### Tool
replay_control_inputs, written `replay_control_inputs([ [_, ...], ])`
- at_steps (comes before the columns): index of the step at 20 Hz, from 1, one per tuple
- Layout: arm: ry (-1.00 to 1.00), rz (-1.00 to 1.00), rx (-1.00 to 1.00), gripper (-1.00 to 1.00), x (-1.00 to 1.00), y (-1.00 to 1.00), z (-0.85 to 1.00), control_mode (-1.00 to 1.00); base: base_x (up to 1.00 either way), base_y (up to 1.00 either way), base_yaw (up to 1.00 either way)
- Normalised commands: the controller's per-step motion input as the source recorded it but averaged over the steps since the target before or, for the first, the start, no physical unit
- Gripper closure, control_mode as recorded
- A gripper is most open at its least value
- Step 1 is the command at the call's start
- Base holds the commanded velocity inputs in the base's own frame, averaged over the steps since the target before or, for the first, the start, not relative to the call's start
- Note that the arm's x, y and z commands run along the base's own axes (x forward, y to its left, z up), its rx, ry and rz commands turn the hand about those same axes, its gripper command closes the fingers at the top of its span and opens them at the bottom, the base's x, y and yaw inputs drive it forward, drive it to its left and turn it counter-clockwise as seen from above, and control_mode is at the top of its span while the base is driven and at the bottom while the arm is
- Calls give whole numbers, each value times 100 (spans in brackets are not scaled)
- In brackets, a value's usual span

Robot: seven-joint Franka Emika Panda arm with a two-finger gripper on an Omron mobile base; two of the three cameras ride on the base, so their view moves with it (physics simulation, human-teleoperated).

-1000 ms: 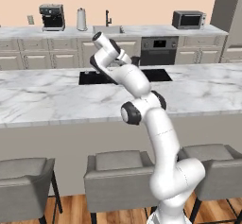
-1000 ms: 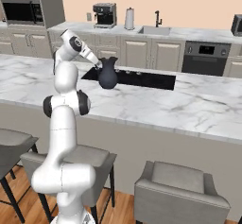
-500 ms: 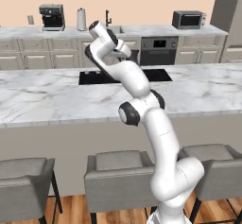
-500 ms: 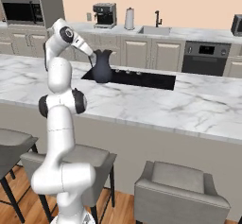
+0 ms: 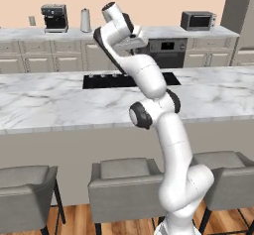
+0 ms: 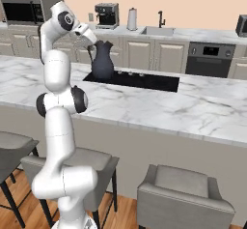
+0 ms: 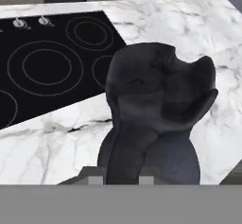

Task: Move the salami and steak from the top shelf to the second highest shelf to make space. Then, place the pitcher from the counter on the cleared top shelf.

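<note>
My gripper [image 6: 91, 38] is shut on the dark navy pitcher [image 6: 102, 61], gripping it by the handle. The pitcher hangs over the left end of the black cooktop [image 6: 144, 80] set into the white marble counter [image 6: 193, 107]. In the hand view the pitcher [image 7: 156, 105] is close up, and its handle runs down between my fingertips [image 7: 97, 179]. The veined counter [image 7: 47, 142] and the cooktop [image 7: 42, 62] lie below it. In the left base view my own arm [image 5: 124, 35] covers the pitcher. The salami, the steak and both fridge shelves are out of view.
Grey stools [image 5: 124, 179] stand along the near side of the counter [image 5: 49, 105]. Behind it a pale worktop carries a coffee machine [image 6: 107, 15], a faucet [image 6: 160, 19] and a microwave [image 5: 197, 21]. An oven [image 6: 207, 59] sits in the back cabinets.
The arm has swung up and back with the pitcher, which has risen and shifted left over the cooktop's end. The base has not moved.
</note>
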Motion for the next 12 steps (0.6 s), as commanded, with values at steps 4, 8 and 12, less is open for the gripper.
replay_control_inputs([
  [4, -26, 53, 11, 100, -100, -51, -100, -100, 0, 0, 0],
  [8, -24, 49, 0, 100, -100, -40, -100, -100, 0, 0, 0],
  [12, -23, 50, 0, 100, -100, -40, -100, -100, 0, 0, 0],
])
